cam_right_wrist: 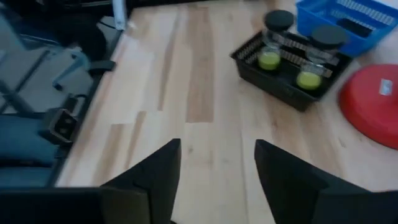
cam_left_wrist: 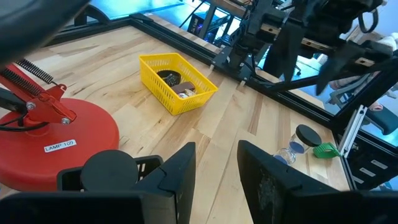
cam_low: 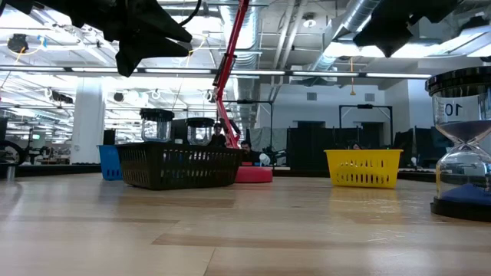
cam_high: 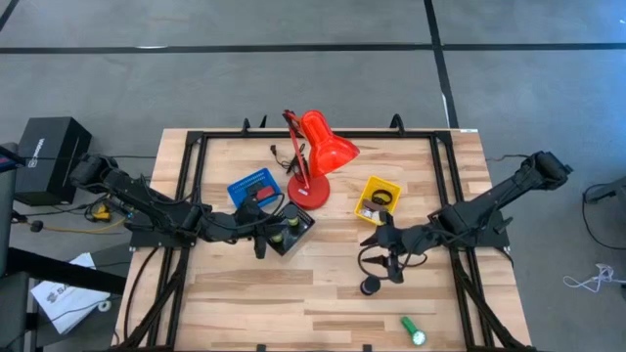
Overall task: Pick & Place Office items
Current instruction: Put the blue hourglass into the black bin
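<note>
Fingers of my left gripper (cam_left_wrist: pixel 214 180) stand apart, empty, over the black slatted tray (cam_high: pixel 293 231) mid-desk; right gripper (cam_right_wrist: pixel 217 180) likewise open near the hourglass (cam_high: pixel 371 285); green cylinder (cam_high: pixel 412 330) at the desk's near edge.

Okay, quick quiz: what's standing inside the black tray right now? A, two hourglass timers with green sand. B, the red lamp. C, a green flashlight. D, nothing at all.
A: the right wrist view shows two black-capped timers with green sand standing in the black tray, while the lamp stands beside it.
</note>
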